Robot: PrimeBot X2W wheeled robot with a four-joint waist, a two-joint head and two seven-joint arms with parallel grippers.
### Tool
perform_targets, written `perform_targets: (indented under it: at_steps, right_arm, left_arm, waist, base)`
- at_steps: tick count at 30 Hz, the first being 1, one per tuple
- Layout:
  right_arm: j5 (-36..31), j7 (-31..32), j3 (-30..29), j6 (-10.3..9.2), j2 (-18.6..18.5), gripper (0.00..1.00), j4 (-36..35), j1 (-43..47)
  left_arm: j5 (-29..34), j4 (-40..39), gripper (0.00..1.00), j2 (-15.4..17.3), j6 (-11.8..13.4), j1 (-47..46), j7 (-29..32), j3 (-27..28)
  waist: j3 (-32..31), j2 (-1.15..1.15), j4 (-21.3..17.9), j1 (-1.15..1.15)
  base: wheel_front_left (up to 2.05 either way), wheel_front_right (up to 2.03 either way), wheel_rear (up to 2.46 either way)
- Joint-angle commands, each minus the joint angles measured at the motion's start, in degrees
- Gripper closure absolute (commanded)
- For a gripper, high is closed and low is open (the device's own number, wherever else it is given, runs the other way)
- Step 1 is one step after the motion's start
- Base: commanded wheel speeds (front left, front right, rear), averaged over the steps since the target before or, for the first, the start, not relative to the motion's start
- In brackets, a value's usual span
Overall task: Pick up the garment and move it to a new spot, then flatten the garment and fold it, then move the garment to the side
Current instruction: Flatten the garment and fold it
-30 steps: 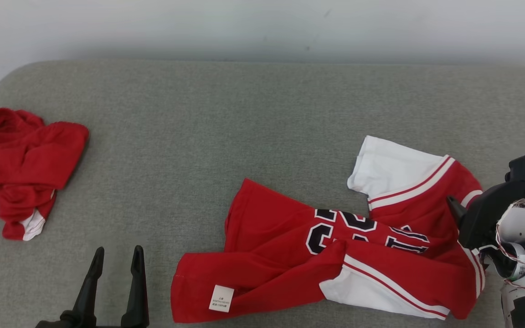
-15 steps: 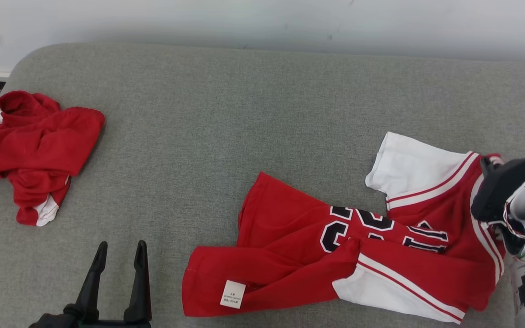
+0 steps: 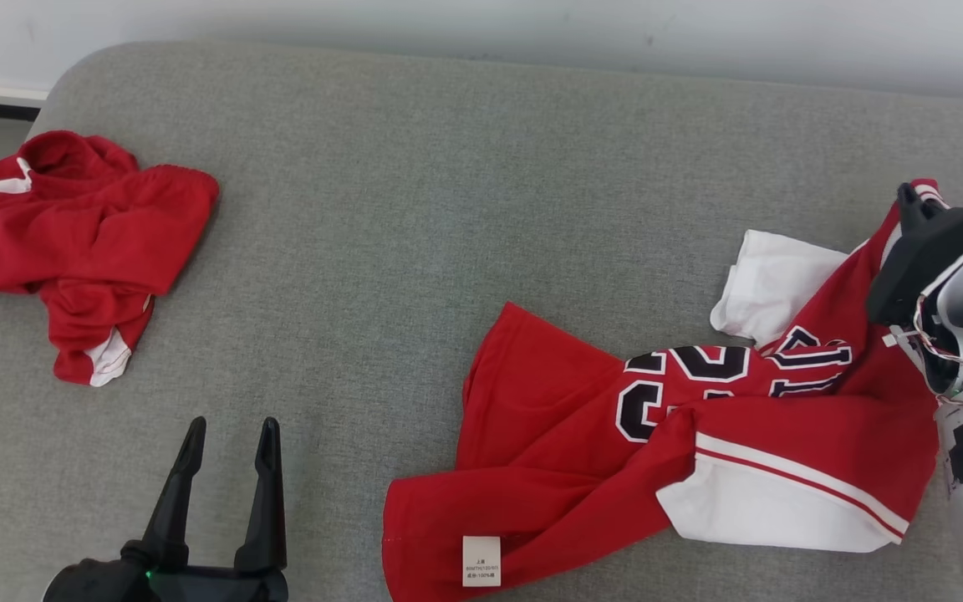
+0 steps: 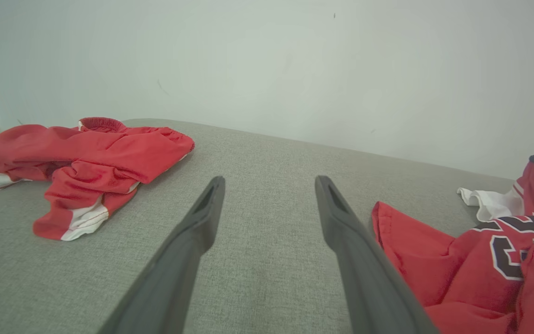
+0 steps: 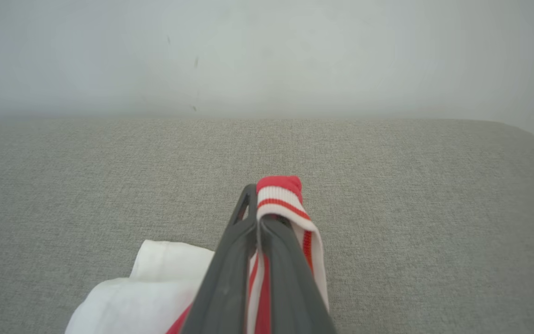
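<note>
Our right hand (image 5: pixel 257 211), open a moment ago, now pinches shut on the striped trim (image 5: pixel 280 194) of the jersey (image 3: pixel 557 410), lifting it, so we judge the pickup begun.

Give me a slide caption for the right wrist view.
Right claw shut on the striped trim of the jersey, above the grey fabric surface.

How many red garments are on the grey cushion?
2. A crumpled red garment lies at the robot's left; the numbered jersey lies at its right, its striped edge pinched in the right gripper.
</note>
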Motion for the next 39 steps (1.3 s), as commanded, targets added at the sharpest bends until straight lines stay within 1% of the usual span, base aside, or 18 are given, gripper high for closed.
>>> perform_targets:
  at_steps: [1,4,8,14,17,20,23,26,29,33,36,39]
  right_arm:
    - [-0.3,-1.0,1.1,0.05,-0.4,0.00,1.3,-1.4]
    - [1.4,-1.1,1.9,0.05,-0.1,0.00,3.7,-1.9]
    - [3.6,-1.0,3.0,0.05,-0.9,0.00,5.0,-0.7]
    - [6.2,-0.7,3.6,0.05,-1.3,0.00,2.7,3.4]
    - [7.3,-3.2,4.4,0.05,-2.4,0.00,-2.0,7.0]
    - [7.7,-7.5,5.3,0.05,-2.0,0.00,-8.1,12.6]
    - [7.9,-11.5,5.5,0.05,-0.8,0.00,-14.0,19.0]
    - [8.5,-13.4,5.1,0.05,0.7,0.00,-18.5,25.6]
    - [9.1,-11.8,4.1,0.05,3.4,0.00,-21.1,31.6]
    - [8.9,-7.5,0.7,0.05,6.5,0.00,-23.3,37.2]
    - [8.7,-3.3,-1.7,0.05,8.4,0.00,-23.7,39.9]
    - [9.5,1.2,-2.7,0.05,9.4,0.00,-23.7,41.1]
  left_arm:
    - [-0.4,-0.5,0.00,0.1,0.1,-1.0,-0.2,0.0]
    - [-0.5,-0.8,0.00,0.0,0.1,-1.0,-0.2,0.6]
    - [-0.5,-0.4,0.00,-0.1,0.1,0.0,-0.2,1.3]
    - [0.0,-0.1,0.00,-0.4,0.1,1.7,-0.2,2.2]
    - [0.3,0.0,0.00,-0.6,0.1,2.4,-0.2,2.3]
    - [0.8,0.5,0.00,-0.9,0.1,3.3,-0.2,2.8]
    - [1.0,1.2,0.00,-1.2,0.1,4.3,-0.2,3.0]
    - [1.1,2.0,0.00,-1.5,0.1,5.3,-0.2,3.3]
    - [1.2,2.6,0.00,-1.6,0.1,6.2,-0.2,3.5]
    - [1.1,2.5,0.00,-1.8,0.1,6.8,-0.2,3.8]
    - [1.0,2.4,0.00,-1.6,0.1,6.9,-0.2,3.6]
    - [0.7,2.3,0.00,-1.3,0.1,6.6,-0.2,3.5]
  waist:
    - [0.9,-0.01,0.9,0.00]
    - [1.0,-0.01,1.0,0.00]
    - [-0.2,-0.01,0.4,0.00]
    - [-2.7,-0.01,-1.2,0.00]
    - [-4.1,-0.01,-2.1,0.00]
    - [-5.7,-0.01,-3.0,0.00]
    - [-7.4,-0.01,-3.8,0.00]
    - [-8.8,-0.01,-4.4,0.00]
    - [-10.2,-0.01,-4.9,0.00]
    - [-10.9,-0.01,-5.4,0.00]
    - [-11.0,-0.01,-5.5,0.00]
    - [-10.7,-0.01,-5.3,0.00]
  base:
    - [0.00,0.00,0.00]
    - [0.00,0.00,0.00]
    - [0.00,0.00,0.00]
    - [0.00,0.00,0.00]
    - [0.00,0.00,0.00]
    - [0.00,0.00,0.00]
    - [0.00,0.00,0.00]
    - [0.00,0.00,0.00]
    - [0.00,0.00,0.00]
    - [0.00,0.00,0.00]
    - [0.00,0.00,0.00]
    - [0.00,0.00,0.00]
